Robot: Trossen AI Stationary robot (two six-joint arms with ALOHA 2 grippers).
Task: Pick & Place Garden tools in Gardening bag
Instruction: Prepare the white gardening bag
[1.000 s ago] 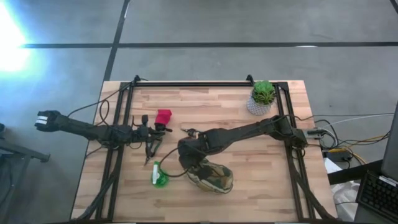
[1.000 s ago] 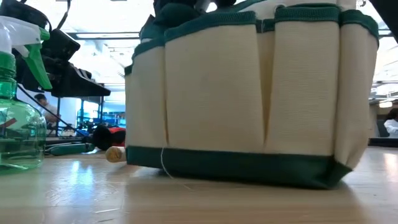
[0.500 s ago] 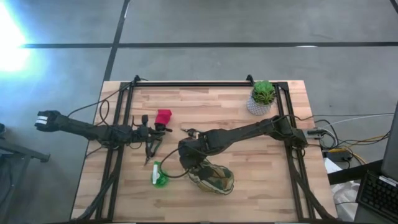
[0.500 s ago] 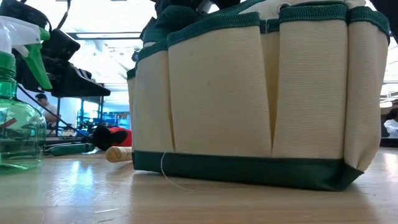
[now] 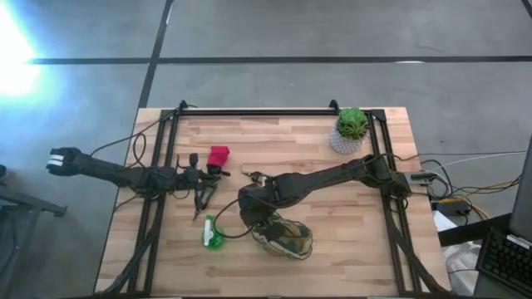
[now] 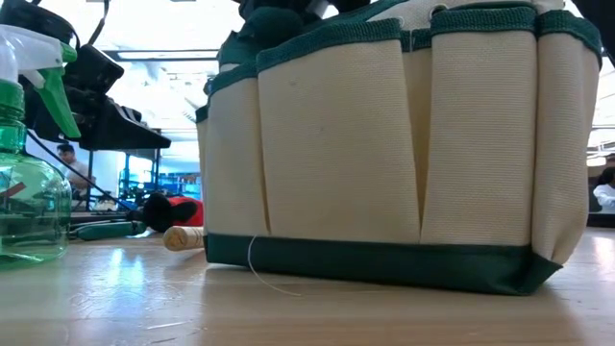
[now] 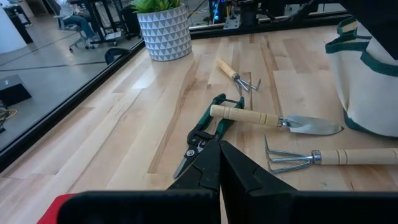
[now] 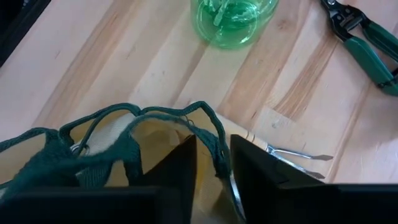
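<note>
The gardening bag (image 5: 283,235), cream fabric with green trim, stands near the table's front middle and fills the low view (image 6: 384,144). My right gripper (image 8: 213,163) hangs over its left side, open, with the bag's green rim (image 8: 219,144) running between its fingers. My left gripper (image 7: 219,167) is shut on nothing at the table's left (image 5: 196,178), just short of the green-handled pruners (image 7: 205,134). A trowel (image 7: 273,118), a rake (image 7: 323,158) and a small fork (image 7: 239,74) lie flat on the wood. The green spray bottle (image 5: 213,234) stands left of the bag. A red item (image 5: 219,155) lies farther back. My right gripper comes slanting down from above, with one finger (image 8: 180,171) toward the bag's inside and the other (image 8: 258,171) outside the green rim (image 8: 222,154). The fingers stand apart around the rim. Whether either finger touches it, I cannot tell. The bag rests on the table.
A potted plant in a whitish patterned pot (image 5: 351,131) stands at the far right corner. A black frame rail (image 5: 258,112) runs along the far edge. Bare wood lies right of the bag (image 5: 357,232). A wooden-handled tool (image 8: 283,151) lies against the bag's left side.
In the low view the bag has shifted a little toward the table's right and sits squarer. More of the wooden handle end behind its left bottom corner shows now. Both arms have kept their places.
</note>
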